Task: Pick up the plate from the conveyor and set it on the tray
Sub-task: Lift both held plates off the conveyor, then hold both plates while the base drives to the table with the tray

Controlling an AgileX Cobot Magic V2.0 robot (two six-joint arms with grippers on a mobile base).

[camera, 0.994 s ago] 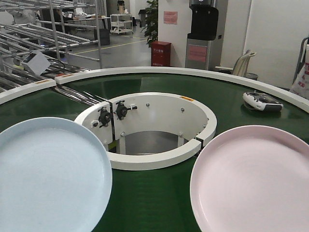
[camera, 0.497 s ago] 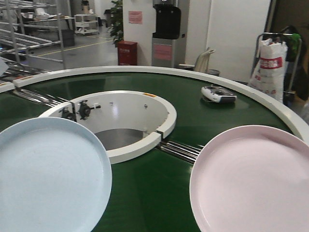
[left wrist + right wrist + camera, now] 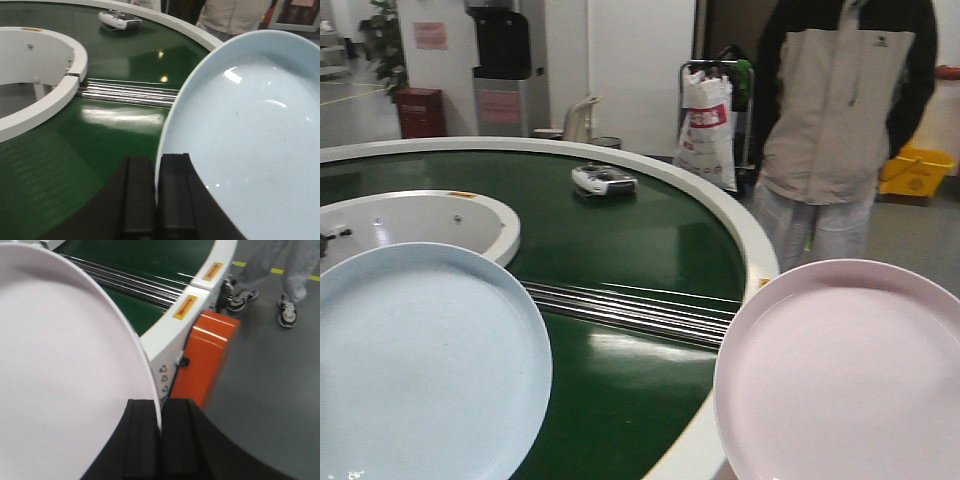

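A pale blue plate [image 3: 420, 370] fills the lower left of the front view, held above the dark green conveyor [image 3: 620, 230]. My left gripper [image 3: 156, 165] is shut on the blue plate's [image 3: 250, 140] rim. A pink plate [image 3: 845, 375] sits at the lower right, hanging past the conveyor's white outer rim. My right gripper [image 3: 161, 407] is shut on the pink plate's [image 3: 60, 370] edge, over the floor beside the conveyor [image 3: 145, 260]. The tray is out of view.
A person [image 3: 845, 120] stands just beyond the conveyor's right rim. A small white-and-grey device [image 3: 603, 180] lies on the belt. Steel rollers [image 3: 630, 305] cross the belt beside the white central opening [image 3: 420, 215]. An orange panel [image 3: 202, 355] sits under the rim.
The whole front view has swung to the right: the central opening and the device slid left, and the person came into view. Both plates keep their places in the frame.
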